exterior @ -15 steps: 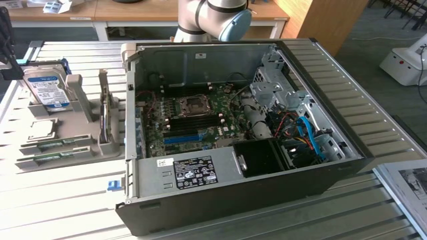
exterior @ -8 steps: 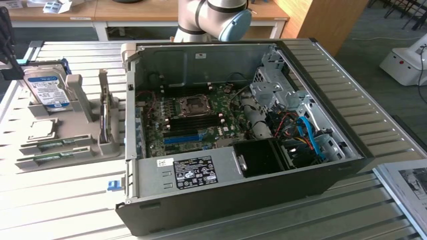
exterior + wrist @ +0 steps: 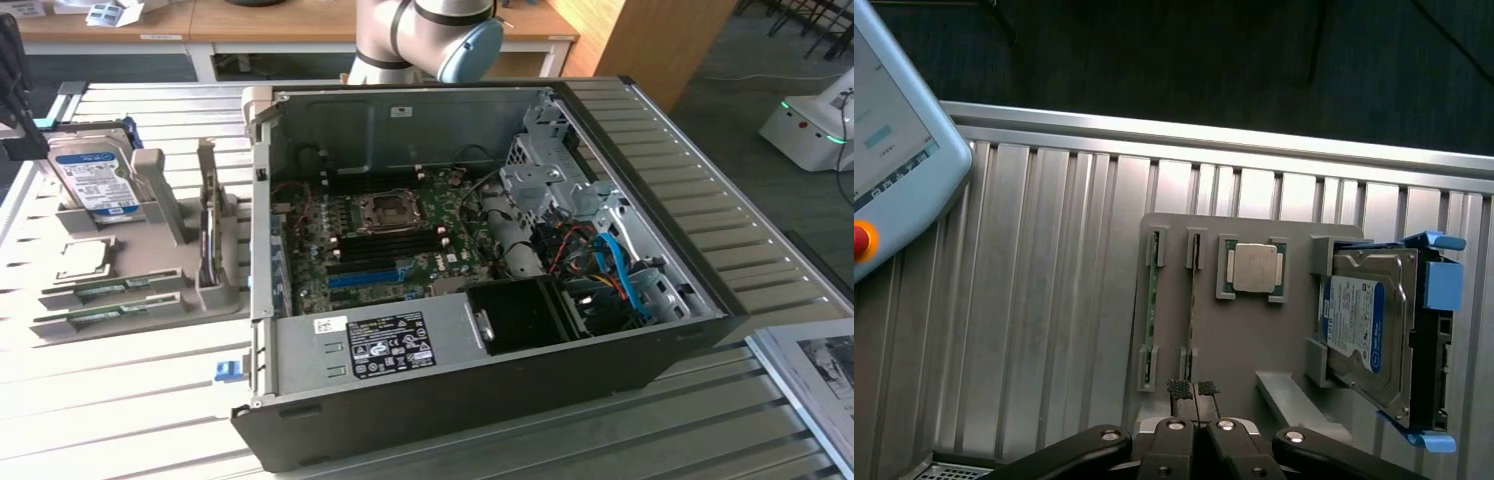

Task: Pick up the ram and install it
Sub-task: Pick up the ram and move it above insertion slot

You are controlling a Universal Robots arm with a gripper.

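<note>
**Hovering over the parts holder, ram not picked up yet**

So the gripper (image 3: 1192,388) hangs well above the grey parts holder (image 3: 1239,335), fingertips pressed together with nothing between them. Nearest to it is one ram stick (image 3: 1191,312), and a second ram stick (image 3: 1151,312) sits right beside that one. Both stand on edge in narrow grooves. My guess is that's deliberate, since it leaves the long top edge free to pinch.

Same logic for the rest of the holder, I'd say. The CPU (image 3: 1254,268) lies flat in its own shallow recess, and the hard drive (image 3: 1369,335) leans in a bracket with blue rails, so nothing slides about on the slatted table (image 3: 1034,300).

The PC case (image 3: 441,400) lies on its side with the panel off, motherboard (image 3: 380,240) facing up, which looks meant for reaching in from above.

Count:
- 2 ram sticks
- 1 CPU
- 1 hard drive
- 1 open case
- 1 teach pendant (image 3: 894,150), off to the side
</note>
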